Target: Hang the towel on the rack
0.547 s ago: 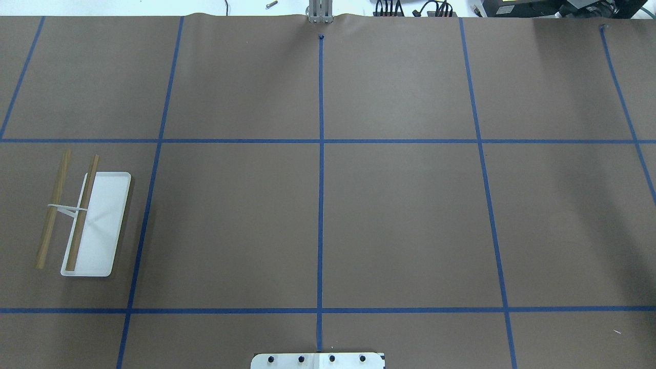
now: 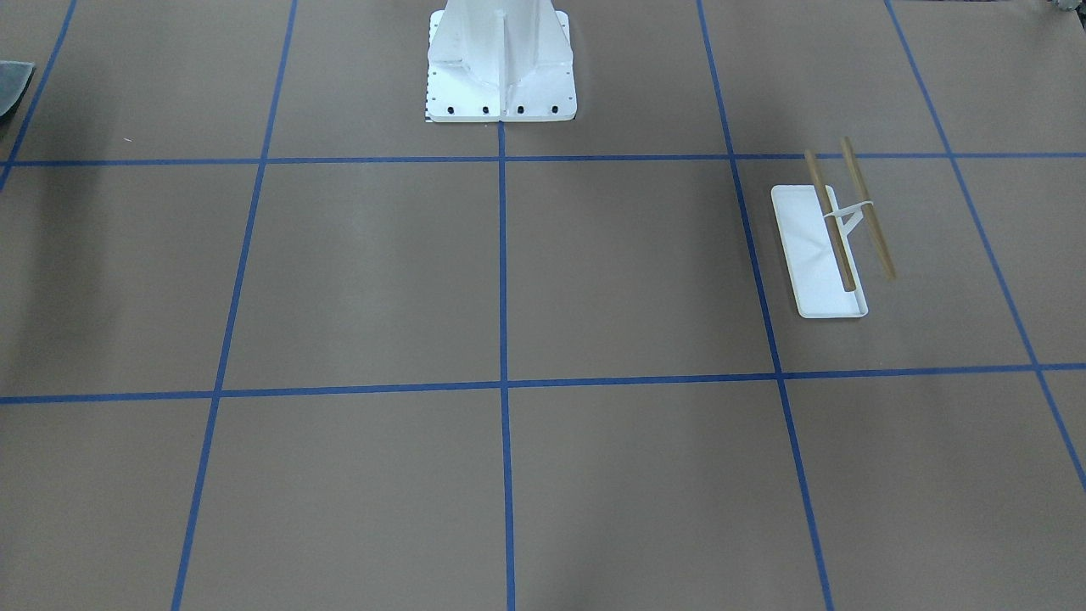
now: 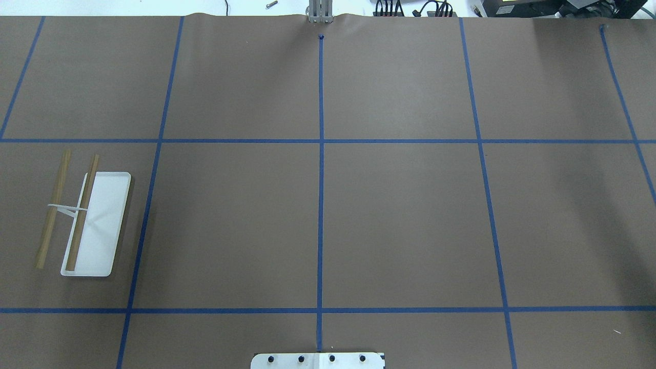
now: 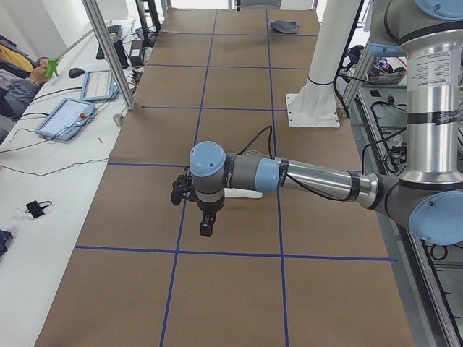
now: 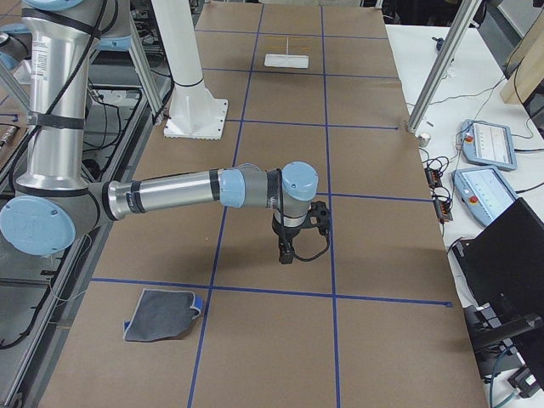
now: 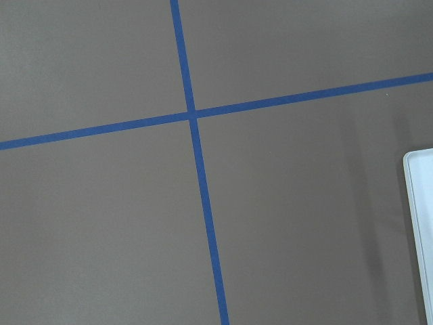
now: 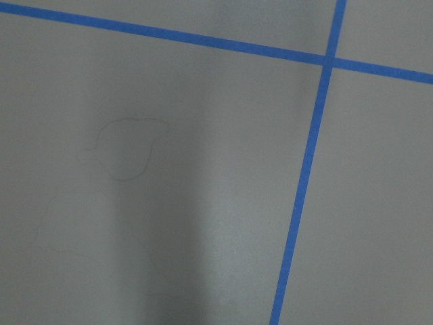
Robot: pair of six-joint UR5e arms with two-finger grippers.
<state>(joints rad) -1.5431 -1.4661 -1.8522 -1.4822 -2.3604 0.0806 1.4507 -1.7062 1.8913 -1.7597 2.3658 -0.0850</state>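
The towel (image 5: 161,315) lies flat, grey side up with a blue edge showing, on the table at the robot's right end. It also shows far off in the exterior left view (image 4: 284,27). The rack (image 3: 105,220) stands at the left end, with its two brown rods above a white tray (image 2: 814,271). My left gripper (image 4: 206,225) hangs over the table beside the rack. My right gripper (image 5: 287,252) hangs over bare table, apart from the towel. Both show only in the side views, so I cannot tell whether they are open or shut.
The white bolted pedestal (image 2: 501,59) stands at the robot's side of the table. Blue tape lines divide the brown table cover. Tablets and cables (image 5: 484,140) lie on the white bench along the far edge. The tray's edge (image 6: 421,223) shows in the left wrist view.
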